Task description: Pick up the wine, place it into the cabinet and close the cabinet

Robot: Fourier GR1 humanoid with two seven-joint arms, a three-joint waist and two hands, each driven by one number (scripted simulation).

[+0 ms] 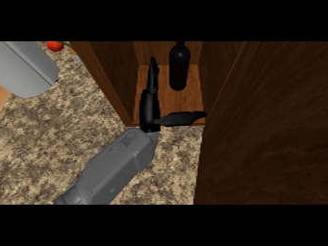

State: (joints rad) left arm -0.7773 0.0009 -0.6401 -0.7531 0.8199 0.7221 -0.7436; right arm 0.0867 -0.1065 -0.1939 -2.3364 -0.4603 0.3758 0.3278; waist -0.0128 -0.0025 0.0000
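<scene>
I see the wine (178, 65) upright inside the cabinet (266, 120), just beside my right hand (151, 103), fingers straight, holding nothing.

wine bottle (178, 65): I read it as black all over, just beside my fingers
hand (150, 108): black, on a plain grey forearm (113, 170)
cabinet (273, 120): dark brown wood grain to the hand's right, lighter brown floor inside
counter (45, 139): speckled beige and brown stone under my forearm
far left of the hand: a grey appliance (20, 67), a small red thing (54, 46)
</scene>
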